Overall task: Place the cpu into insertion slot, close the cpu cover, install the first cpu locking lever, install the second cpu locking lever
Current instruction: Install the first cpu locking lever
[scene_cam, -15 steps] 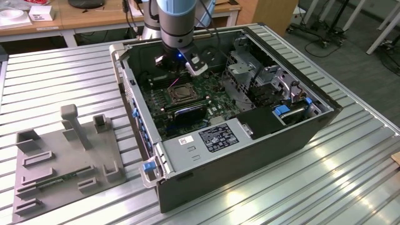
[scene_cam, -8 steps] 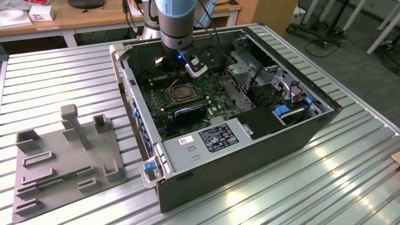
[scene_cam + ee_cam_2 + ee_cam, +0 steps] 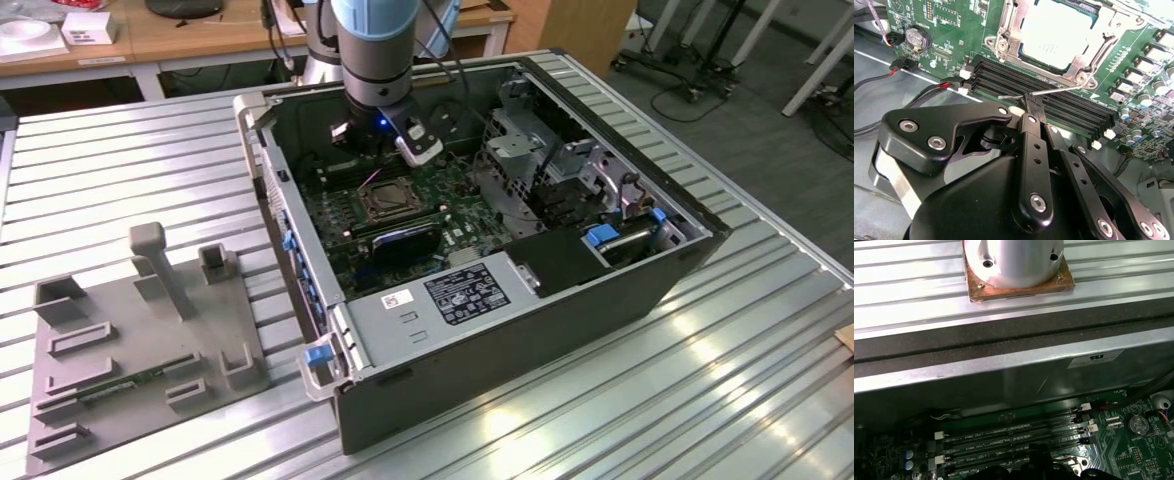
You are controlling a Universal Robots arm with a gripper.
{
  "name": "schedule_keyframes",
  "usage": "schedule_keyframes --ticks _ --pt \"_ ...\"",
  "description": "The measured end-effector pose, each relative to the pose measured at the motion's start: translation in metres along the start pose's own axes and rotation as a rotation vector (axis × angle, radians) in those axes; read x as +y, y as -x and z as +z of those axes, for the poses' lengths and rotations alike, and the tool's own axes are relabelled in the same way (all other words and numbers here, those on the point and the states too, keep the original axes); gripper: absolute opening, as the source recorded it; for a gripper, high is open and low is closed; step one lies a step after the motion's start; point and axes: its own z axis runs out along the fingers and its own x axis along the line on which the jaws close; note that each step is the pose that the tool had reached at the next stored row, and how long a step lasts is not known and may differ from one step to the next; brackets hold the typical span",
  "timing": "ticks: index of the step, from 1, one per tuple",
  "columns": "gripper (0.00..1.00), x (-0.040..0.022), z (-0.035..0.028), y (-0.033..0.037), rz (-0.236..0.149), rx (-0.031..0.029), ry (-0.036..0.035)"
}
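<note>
- Cpu locking lever (image 3: 1054,91), a thin silver rod, is nearest. The hand (image 3: 1032,102) looks clenched on it, with its tips pinched tight around the rod.
- I think the job is at the lever step. The rod hangs over the black memory slots (image 3: 1084,115) and does not seem hooked down yet. This step calls for a firm, steady grip, since such a thin rod could slip.
- Just past those slots, the cpu (image 3: 1056,32) lies flat in the insertion slot (image 3: 388,196). The cpu cover (image 3: 1006,30) is shut down around it.
- Red and black wires (image 3: 929,87) lie off to one side, apart from the hand.
- Farther out, the walls of the computer case (image 3: 534,330) stand close around the arm, so there is little room to swing.
- The case sits on the ribbed metal desk (image 3: 747,380), with a grey tray (image 3: 134,330) toward the exterior view's left.
</note>
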Motion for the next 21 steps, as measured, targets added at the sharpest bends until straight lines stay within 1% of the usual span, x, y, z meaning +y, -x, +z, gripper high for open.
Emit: schedule_keyframes --ticks 2,9,13,21 --pt "0.11 0.0 0.0 -0.0001 0.0 0.0004 0.0031" --pt "0.11 -0.0001 -0.0002 -0.0007 0.0 0.0002 0.0036" --pt "0.11 -0.0003 -0.0001 -0.0013 0.0 -0.0002 0.0052" --pt "0.11 -0.0022 0.0016 -0.0014 -0.001 -0.0028 0.0058"
